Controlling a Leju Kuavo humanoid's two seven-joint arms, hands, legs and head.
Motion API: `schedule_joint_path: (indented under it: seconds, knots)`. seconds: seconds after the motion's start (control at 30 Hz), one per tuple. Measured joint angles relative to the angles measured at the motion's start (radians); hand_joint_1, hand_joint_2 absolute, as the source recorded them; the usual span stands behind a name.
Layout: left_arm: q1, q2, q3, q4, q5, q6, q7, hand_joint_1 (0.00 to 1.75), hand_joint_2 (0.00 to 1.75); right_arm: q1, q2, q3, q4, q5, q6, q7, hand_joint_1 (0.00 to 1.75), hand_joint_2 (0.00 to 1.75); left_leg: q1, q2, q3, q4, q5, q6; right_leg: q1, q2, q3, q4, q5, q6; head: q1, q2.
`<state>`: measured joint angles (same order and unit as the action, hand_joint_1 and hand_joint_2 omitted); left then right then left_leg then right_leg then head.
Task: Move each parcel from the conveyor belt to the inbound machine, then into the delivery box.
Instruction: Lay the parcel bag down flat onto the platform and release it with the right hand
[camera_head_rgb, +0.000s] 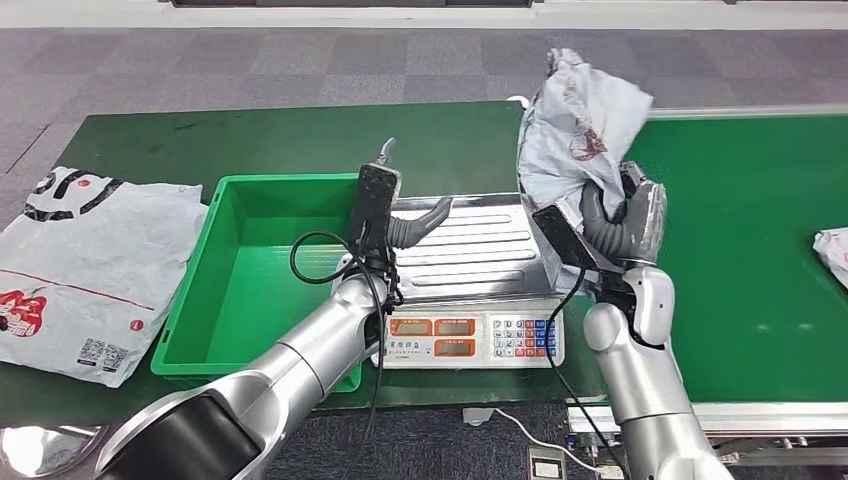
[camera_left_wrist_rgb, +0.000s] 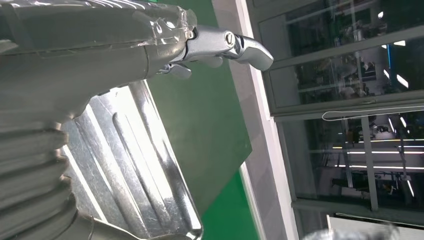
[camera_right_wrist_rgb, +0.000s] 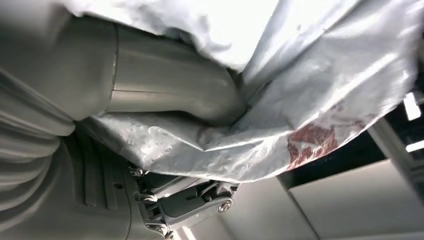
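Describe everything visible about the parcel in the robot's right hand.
The parcel is a soft, crumpled grey-white plastic mailer bag with a red-brown printed mark. The right hand grips its lower part, the thumb pressing into the film, so it stands bunched upward. It is held in the air between the weighing scale's steel pan and the green conveyor belt, touching only the hand.
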<state>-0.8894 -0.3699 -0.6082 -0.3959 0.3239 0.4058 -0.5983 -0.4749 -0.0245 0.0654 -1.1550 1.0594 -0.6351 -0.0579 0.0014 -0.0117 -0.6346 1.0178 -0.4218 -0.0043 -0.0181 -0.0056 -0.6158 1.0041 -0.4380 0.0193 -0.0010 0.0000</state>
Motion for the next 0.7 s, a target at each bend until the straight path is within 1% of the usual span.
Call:
schedule_joint_path:
  seconds: [0.2, 0.3, 0.4, 0.53, 0.7]
  knots:
    - [-0.001, 0.0, -0.008, 0.001, 0.0, 0.0, -0.002, 0.0, 1.75, -0.008, 0.0, 0.027, 0.028, -0.01, 0.001, 0.007, 1.75, 1.75, 0.0, -0.001, 0.0, 0.0, 0.0, 0.0, 0.0, 0.0, 0.0, 0.0, 0.0, 0.0, 0.0, 0.0]
    - [-0.001, 0.0, -0.008, 0.002, 0.001, 0.0, -0.002, 0.0, 1.75, -0.017, 0.003, 0.034, 0.041, -0.009, 0.026, 0.01, 1.75, 1.75, 0.0, -0.001, -0.001, 0.0, 0.0, 0.0, 0.0, 0.0, 0.0, 0.0, 0.0, 0.0, 0.0, 0.0]
    - [-0.002, 0.0, -0.009, 0.002, 0.007, 0.001, -0.003, 0.0, 1.75, -0.052, 0.019, 0.063, 0.091, -0.006, 0.084, 0.025, 1.75, 1.75, 0.0, 0.001, 0.0, 0.0, 0.0, 0.0, 0.0, 0.001, 0.0, 0.0, 0.0, 0.0, 0.0, 0.0]
    - [-0.005, -0.001, -0.014, 0.002, 0.009, 0.014, -0.013, 0.0, 1.75, -0.112, 0.063, 0.119, 0.205, -0.021, 0.182, 0.043, 1.75, 1.75, 0.001, 0.002, 0.0, 0.0, 0.0, -0.001, 0.001, 0.002, 0.0, 0.0, 0.0, 0.0, 0.0, 0.0]
    - [-0.006, 0.0, -0.016, 0.002, -0.027, 0.014, -0.03, 0.0, 1.75, -0.15, 0.115, 0.179, 0.313, -0.075, 0.382, 0.062, 1.75, 1.75, 0.001, 0.001, 0.0, 0.0, 0.001, -0.001, 0.001, 0.002, 0.0, 0.0, 0.0, 0.0, 0.0, 0.0]
